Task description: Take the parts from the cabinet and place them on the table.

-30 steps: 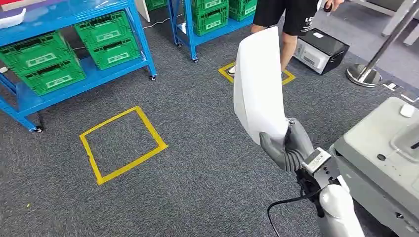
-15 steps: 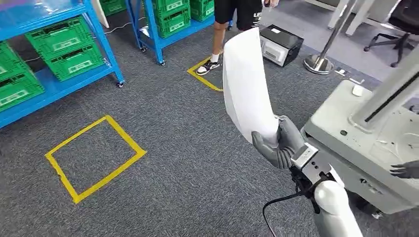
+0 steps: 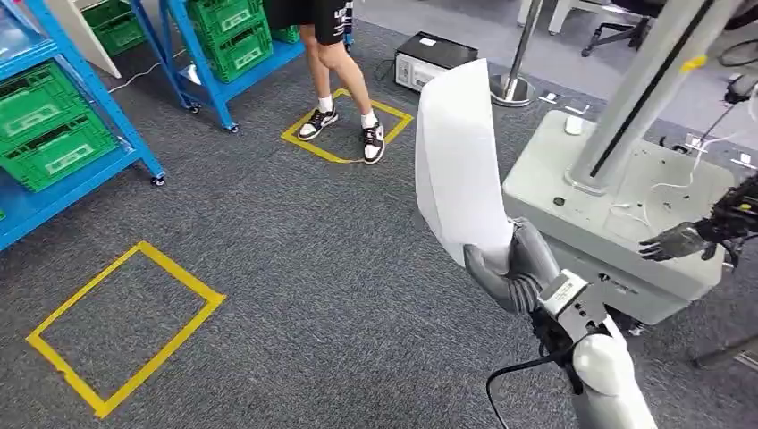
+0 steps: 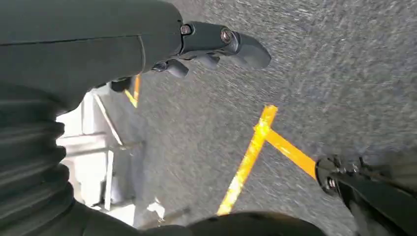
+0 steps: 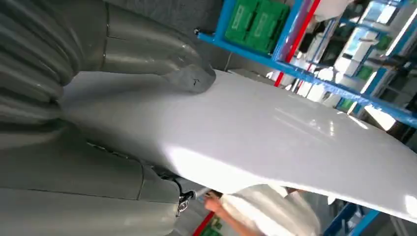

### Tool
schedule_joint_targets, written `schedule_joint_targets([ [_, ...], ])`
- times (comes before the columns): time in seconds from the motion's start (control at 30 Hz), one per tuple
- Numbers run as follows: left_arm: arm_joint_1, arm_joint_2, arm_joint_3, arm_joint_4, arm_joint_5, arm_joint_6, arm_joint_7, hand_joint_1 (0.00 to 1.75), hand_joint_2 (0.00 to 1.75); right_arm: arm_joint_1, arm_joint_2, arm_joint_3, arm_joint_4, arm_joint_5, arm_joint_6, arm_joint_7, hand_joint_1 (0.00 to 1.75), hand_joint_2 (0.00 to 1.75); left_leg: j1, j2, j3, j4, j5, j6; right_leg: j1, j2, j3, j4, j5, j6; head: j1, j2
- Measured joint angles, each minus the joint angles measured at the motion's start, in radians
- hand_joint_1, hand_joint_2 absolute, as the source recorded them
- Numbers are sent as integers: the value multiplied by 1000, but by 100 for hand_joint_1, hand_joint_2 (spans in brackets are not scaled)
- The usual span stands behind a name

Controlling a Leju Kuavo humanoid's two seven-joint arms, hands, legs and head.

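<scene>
Carrying the white part [image 3: 458, 161] upright toward the surface, the right hand [image 3: 514, 268] should keep its fingers [image 5: 147, 54] clamped on its lower edge, while the left hand [image 4: 216, 44] hangs with fingers loosely apart, holding nothing.

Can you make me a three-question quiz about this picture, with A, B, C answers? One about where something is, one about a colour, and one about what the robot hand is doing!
1. Where are the person's feet?
A. at the yellow tape square beside the blue shelves
B. on the grey machine base
C. inside a green crate

2. What colour are the crates on the blue shelves?
A. red
B. green
C. white

3. What is the right robot hand doing?
A. hanging with nothing in it
B. pressing the floor
C. holding the white curved part upright

Answers:
1. A: both shoes stand on the far yellow tape square.
2. B: every crate on the shelves is green.
3. C: its fingers grip the part's lower end.
</scene>
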Motion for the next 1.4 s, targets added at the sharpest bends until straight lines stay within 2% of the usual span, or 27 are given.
schedule_joint_targets([
  [0.07, 4, 0, -7, 0, -2, -2, -8, 0, 175, 31, 0, 0, -2, 0, 3, 0, 175, 175, 2, 0, 11, -18, 37, 1, -1, 27, 0, 2, 1, 2, 0, 0],
  [0.13, 4, 0, -11, 0, -3, -3, -16, 0, 175, 51, 0, 0, -2, 0, 3, -1, 175, 175, 8, -19, 88, -178, 126, 1, -5, 55, -1, 6, 2, 9, 0, 0],
  [0.17, 4, 0, -14, 0, -7, -4, -16, 0, 175, 57, 0, 0, -3, 0, 3, -2, 175, 175, 15, -68, 124, -260, 147, 0, -6, 66, -3, 9, 1, 15, 0, 0],
  [0.2, 4, -4, -17, 0, -7, -4, -16, 0, 175, 60, 0, 0, -3, -1, 3, -2, 175, 175, 14, -98, 131, -278, 129, 2, -3, 80, -11, 15, 2, 25, 0, 0],
  [0.33, 1, -5, -21, -1, -5, -4, -13, 0, 175, 83, 4, 3, -4, -1, -1, -2, 175, 175, 9, -52, 135, -277, 138, 38, -10, 126, -21, 0, 20, 56, 0, 0],
  [0.37, 0, -5, -21, -1, -3, -4, -11, 0, 175, 87, 5, 4, -5, 0, -2, -1, 175, 175, 13, -37, 135, -285, 145, 49, -11, 102, -24, 10, 16, 56, 1, 0],
  [0.4, 0, -5, -22, -1, -3, -3, -8, 0, 175, 85, 7, 6, -4, 0, -3, 0, 175, 175, 12, -26, 134, -287, 148, 56, -3, 38, -41, 43, -10, 57, 6, 0],
  [0.43, 2, -4, -22, 0, 0, 0, -7, 0, 175, 81, 9, 10, -4, 0, -3, 1, 175, 175, 8, -11, 131, -287, 149, 59, 0, 4, -78, 117, -55, 59, 7, 0],
  [0.5, 6, -1, -22, 0, 4, 2, -6, 0, 175, 80, 15, 15, -3, 0, -3, 3, 175, 175, 2, 18, 127, -286, 148, 63, -1, -13, -149, 275, -124, 61, 7, 0],
  [0.53, 7, 4, -22, 1, 7, 4, -7, 0, 175, 79, 19, 18, 1, 0, -2, 3, 175, 175, 0, 33, 125, -285, 148, 63, 0, -14, -170, 324, -136, 60, 7, 0],
  [0.57, 8, 5, -22, 2, 12, 5, -6, 0, 175, 77, 21, 19, 3, 0, -1, 3, 175, 175, -1, 43, 125, -284, 147, 64, 0, -15, -169, 324, -128, 59, 7, 0],
  [0.77, 7, 5, -22, 2, 12, 5, -6, 0, 175, 76, 21, 19, 3, 0, -1, 3, 175, 175, -2, 47, 125, -284, 147, 64, 0, -16, -165, 318, -123, 58, 7, 0],
  [0.8, 7, 8, -22, 2, 13, 8, -6, 0, 175, 73, 24, 20, 6, 0, -1, 3, 175, 175, -3, 56, 125, -284, 146, 65, 0, -18, -145, 284, -101, 56, 7, 0],
  [0.83, 5, 9, -22, 2, 17, 8, -6, 0, 175, 64, 26, 21, 10, 0, -1, 3, 175, 175, -6, 72, 127, -283, 144, 65, 2, -28, -78, 170, -48, 49, 8, 0],
  [0.87, 4, 10, -22, 2, 22, 9, -6, 0, 175, 52, 26, 23, 13, 0, -1, 3, 175, 175, -7, 83, 129, -281, 142, 63, 6, -57, -18, 68, -14, 41, 7, 0],
  [0.9, 3, 11, -22, 2, 31, 9, -6, 0, 175, 24, 27, 27, 21, -2, -2, 0, 175, 175, -12, 105, 131, -281, 136, 50, 19, -99, 5, 10, -14, 29, 5, 0],
  [0.93, 1, 10, -22, -1, 35, 13, -16, 0, 175, 7, 27, 28, 34, -1, 0, 3, 175, 175, -11, 134, 141, -288, 137, 36, 22, -67, -1, 4, -8, 18, 5, 0],
  [0.97, 1, 11, -22, -2, 40, 19, -21, 0, 175, 4, 27, 30, 36, -1, 1, 3, 175, 175, -11, 121, 137, -284, 130, 27, 8, -56, 7, -7, 2, 11, 5, 0],
  [1.0, 0, 11, -21, -2, 49, 23, -32, 0, 175, -4, 29, 35, 38, -3, 4, 3, 175, 175, -8, 56, 131, -263, 112, 21, 6, -49, 8, -13, 5, 8, 3, 0],
  [1.03, 2, 11, -21, -2, 56, 27, -41, 0, 175, -19, 29, 37, 43, -2, 8, 6, 175, 175, -6, 21, 108, -209, 76, 19, 5, -38, 6, -13, 9, 2, 3, 0],
  [1.1, 4, 9, -20, -2, 64, 29, -48, 0, 175, -39, 34, 48, 56, -4, 19, 8, 175, 175, -2, 1, 36, -54, 3, 15, 5, -13, 2, -12, 10, 0, 2, 0],
  [1.13, 4, 7, -20, -2, 64, 29, -48, 0, 175, -44, 35, 53, 62, -5, 21, 10, 175, 175, -2, 0, 7, 4, -11, 13, 5, 1, 1, -11, 10, 1, 2, 0],
  [1.2, 6, 4, -20, -2, 61, 28, -41, 0, 175, -46, 37, 61, 73, -7, 21, 18, 175, 175, 1, -1, 16, -25, 37, 10, 2, 29, 1, -6, 9, 2, 2, 0],
  [1.23, 6, 4, -20, -1, 58, 27, -34, 0, 175, -46, 38, 63, 76, -8, 21, 21, 175, 175, 3, -4, 40, -81, 75, 9, 0, 40, 1, -4, 8, 4, 2, 0],
  [1.27, 5, 4, -20, -1, 53, 23, -22, 0, 175, -46, 39, 66, 79, -11, 21, 24, 175, 175, 9, -23, 90, -196, 136, 6, -3, 57, 1, 2, 5, 11, 2, 0],
  [1.33, 8, 3, -20, -1, 53, 19, 1, 0, 175, -43, 40, 68, 80, -17, 23, 27, 175, 175, 15, -96, 122, -273, 135, 5, 0, 79, -9, 17, 1, 28, 0, 0],
  [1.4, 3, 3, -20, -1, 52, 11, 16, 0, 175, -30, 41, 68, 80, -19, 29, 34, 175, 175, 9, -72, 124, -265, 137, 24, -6, 99, -17, 8, 11, 43, 0, 0],
])
